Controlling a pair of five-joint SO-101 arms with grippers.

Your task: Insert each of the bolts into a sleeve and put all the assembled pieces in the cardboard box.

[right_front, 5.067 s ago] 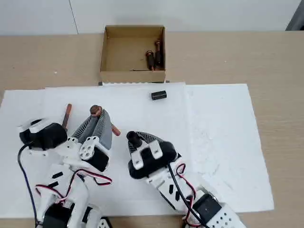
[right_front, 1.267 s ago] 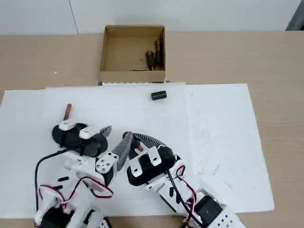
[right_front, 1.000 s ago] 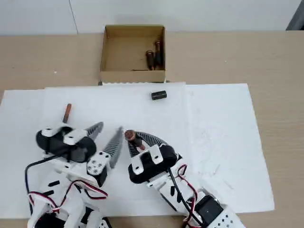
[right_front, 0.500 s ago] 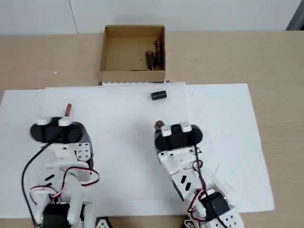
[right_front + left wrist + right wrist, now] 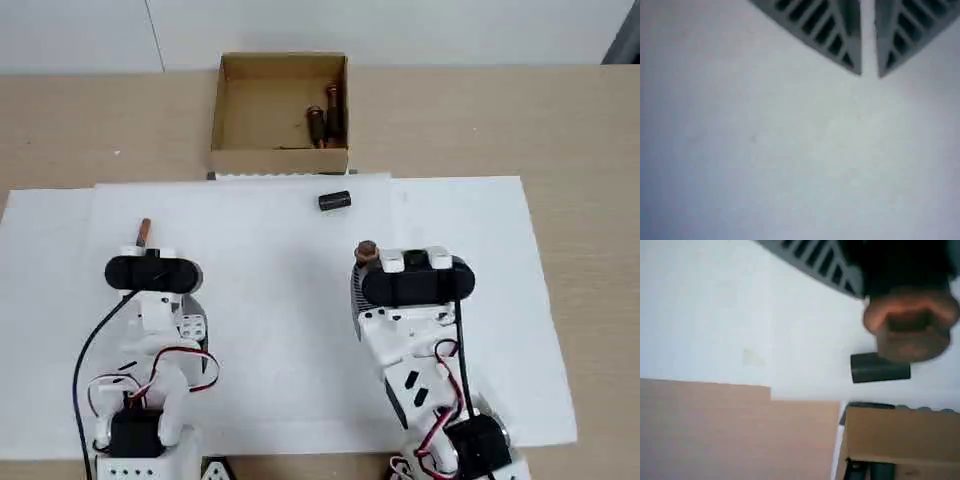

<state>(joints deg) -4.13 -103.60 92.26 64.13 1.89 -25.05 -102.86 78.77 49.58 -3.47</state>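
**Near.** My left hand (image 5: 869, 74) hangs low over the white paper sheet (image 5: 250, 300). Its fingers are drawn almost together, with a thin slit between them and nothing in it. My right hand (image 5: 366, 264) is clamped on a bolt-and-sleeve piece (image 5: 910, 325). The coppery head stands out of a dark body, so I take the bolt as seated.

**Middle.** Just beyond the left hand lies a loose bolt (image 5: 144, 232). Its long axis runs away from the hand, nearly in line with the arm. Ahead of the right hand, between it and the box, lies a loose black sleeve (image 5: 335, 201). Its long axis sits crosswise to the hand's line of reach.

**Far.** Past that sleeve stands the cardboard box (image 5: 280, 160) on the wooden surface (image 5: 520, 120), with finished pieces (image 5: 325, 118) inside.

**Step in hand.** I read this as delivery of the clamped piece. Its head leads toward the box, and its long axis appears to follow the fingers. The next move calls for reaching out over the loose sleeve, clearing the near wall, and letting go above the box floor. One bolt and one sleeve remain unjoined.
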